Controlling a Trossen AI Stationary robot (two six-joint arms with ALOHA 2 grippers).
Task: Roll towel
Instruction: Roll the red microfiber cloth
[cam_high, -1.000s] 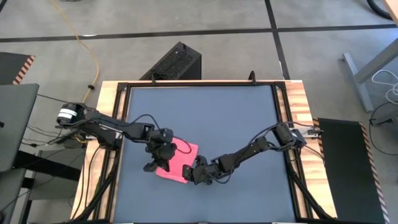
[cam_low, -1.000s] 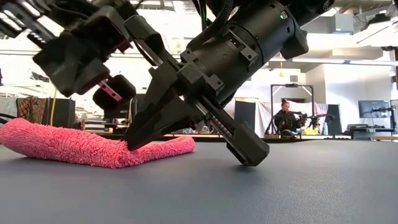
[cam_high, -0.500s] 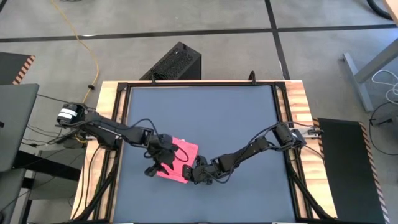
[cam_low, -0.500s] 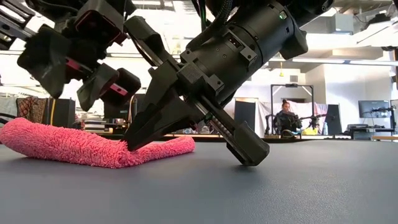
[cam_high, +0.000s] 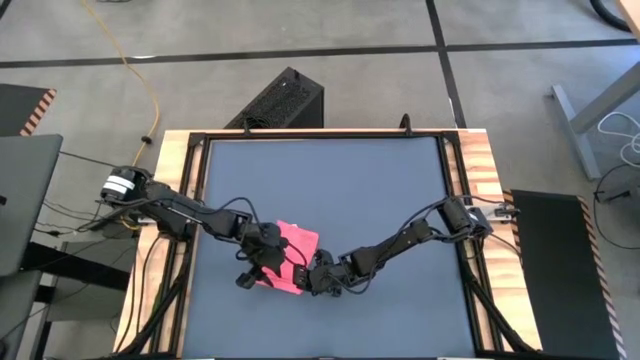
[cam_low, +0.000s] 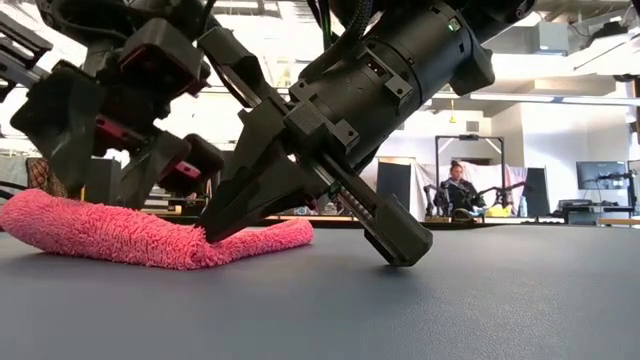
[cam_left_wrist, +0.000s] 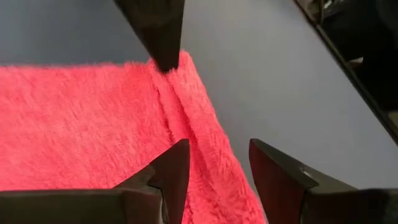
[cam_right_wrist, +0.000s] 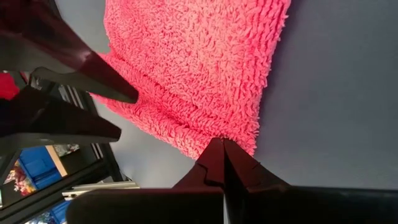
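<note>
The towel (cam_high: 296, 245) is a pink-red fluffy cloth lying flat on the grey table, a little left of the middle and toward the near edge, with a fold along one edge (cam_left_wrist: 199, 134). My left gripper (cam_left_wrist: 217, 160) stands open over that folded edge, one finger to each side. In the low view it (cam_low: 110, 165) hangs just above the towel (cam_low: 100, 232). My right gripper (cam_right_wrist: 221, 146) is shut, its tips on the towel's edge (cam_low: 213, 233), close beside the left gripper. My right gripper presses its shut fingertips (cam_low: 222, 222) down on the towel's edge (cam_right_wrist: 239, 134), near a corner. The fingers slant down from the table's right. The towel is dented under the tips (cam_low: 200, 245) and lies on the table on both sides of them.
A black box (cam_high: 280, 100) stands on the floor beyond the table's far edge. Bare grey table (cam_high: 350, 180) stretches to the far and right of the towel. In the low view a person (cam_low: 462, 188) sits far off in the room.
My left gripper has opened, come down closer to the towel and shifted a little toward the table's near edge and the right gripper. The towel and my right gripper have stayed where they were.
</note>
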